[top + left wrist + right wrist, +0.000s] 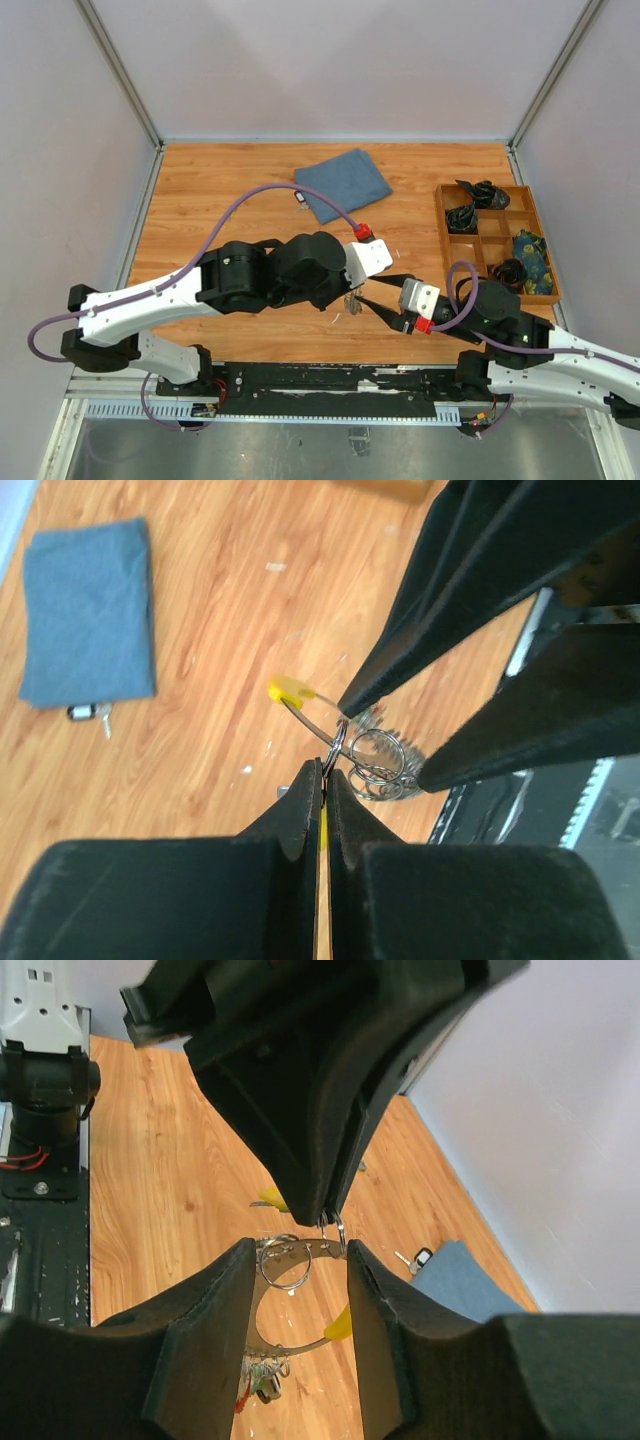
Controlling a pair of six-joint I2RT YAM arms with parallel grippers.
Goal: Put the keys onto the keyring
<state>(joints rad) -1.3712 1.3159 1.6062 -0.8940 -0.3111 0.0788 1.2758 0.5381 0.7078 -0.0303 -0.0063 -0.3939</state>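
The keyring (286, 1348) is a flat grey metal loop with a yellow tip (338, 1326). My right gripper (300, 1252) is open around it, above the table. Several keys (261, 1381) hang from its lower edge. My left gripper (328, 770) is shut on a small split ring (336, 748) at the keyring's top edge, and a yellow sliver shows between its pads. In the top view the left gripper (352, 296) and the right gripper (378, 305) meet tip to tip at the keyring (352, 303), front centre. A black-headed key (300, 200) lies beside the cloth.
A folded blue cloth (342, 184) lies at the back centre of the wooden table. A wooden compartment tray (440, 240) with dark items stands at the right. A yellow-headed piece (266, 1198) lies on the table beyond the grippers. White walls enclose the table.
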